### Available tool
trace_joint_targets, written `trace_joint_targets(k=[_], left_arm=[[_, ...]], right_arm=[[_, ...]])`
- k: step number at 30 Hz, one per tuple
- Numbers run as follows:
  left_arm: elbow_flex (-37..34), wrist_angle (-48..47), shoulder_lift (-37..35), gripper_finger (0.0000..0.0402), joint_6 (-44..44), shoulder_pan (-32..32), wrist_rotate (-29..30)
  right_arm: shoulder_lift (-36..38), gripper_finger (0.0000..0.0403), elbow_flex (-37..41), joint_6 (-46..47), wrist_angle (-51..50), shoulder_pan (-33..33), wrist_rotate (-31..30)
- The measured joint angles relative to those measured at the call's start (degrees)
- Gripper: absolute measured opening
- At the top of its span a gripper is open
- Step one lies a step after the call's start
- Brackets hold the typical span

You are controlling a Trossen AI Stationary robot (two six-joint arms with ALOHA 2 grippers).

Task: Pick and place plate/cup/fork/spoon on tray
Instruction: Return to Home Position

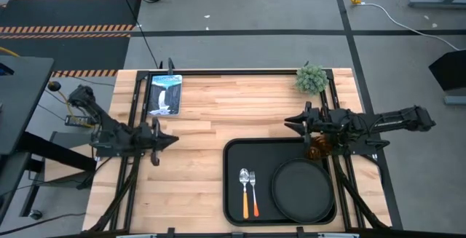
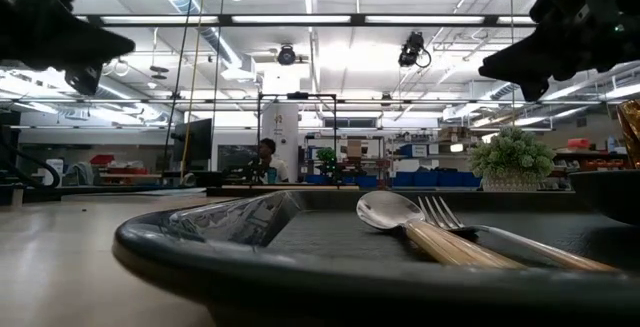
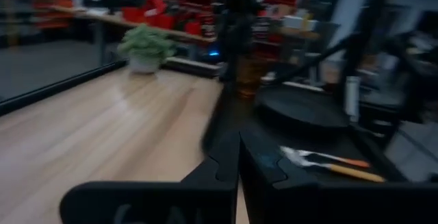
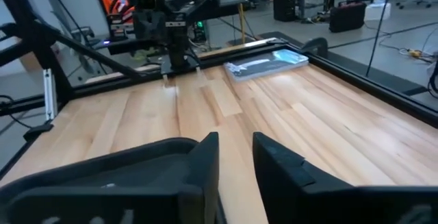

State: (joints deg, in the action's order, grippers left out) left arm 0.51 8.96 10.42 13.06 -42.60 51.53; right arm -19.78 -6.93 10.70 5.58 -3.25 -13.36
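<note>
Tray (image 1: 233, 194): plate (image 1: 302, 188), spoon (image 1: 245, 183), fork (image 1: 253, 185) aboard; cup (image 1: 318, 149) aboard too.
Left end effector (image 1: 172, 139) pressed together, idle; right end effector (image 1: 289, 121) narrowly parted, empty, held over bare table.

Right gripper (image 4: 235, 166) fingers slightly parted over bare wooden table (image 4: 287, 114)

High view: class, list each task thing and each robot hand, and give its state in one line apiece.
tray: flat on the table, loaded.
plate: lying on the tray.
spoon: lying on the tray, beside the fork.
fork: lying on the tray.
cup: at the tray's corner, partly under the right arm, not gripped.
left hand: shut, empty.
right hand: open, empty.
</note>
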Motion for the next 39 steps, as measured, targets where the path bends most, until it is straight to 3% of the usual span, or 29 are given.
trace_joint_targets(k=[4, 11, 14, 28, 39], left_arm=[[0.0, -2.8, 0.0, 0.0011, 1.6, 7.1, -2.6], [0.0, -3.4, 0.0, 0.0011, 0.7, 23.3, -19.5], [0.0, -3.5, 0.0, 0.0011, -0.7, 27.5, -23.1], [0.0, -4.8, 0.1, 0.0011, -6.6, 29.5, -21.1], [0.0, -1.4, 0.1, 0.0011, -8.2, 29.6, -20.1]], right_arm=[[1.1, 0.0074, 1.3, -0.2, 2.6, 4.7, 4.4], [1.5, 0.0038, 3.2, -0.2, 6.7, 13.6, 12.6], [1.5, 0.0028, 3.2, 0.2, 6.8, 16.3, 15.2], [1.5, 0.0016, 3.7, -0.7, 6.0, 21.0, 15.7], [1.4, 0.0016, 6.5, 7.3, 6.4, 21.0, 1.8]])
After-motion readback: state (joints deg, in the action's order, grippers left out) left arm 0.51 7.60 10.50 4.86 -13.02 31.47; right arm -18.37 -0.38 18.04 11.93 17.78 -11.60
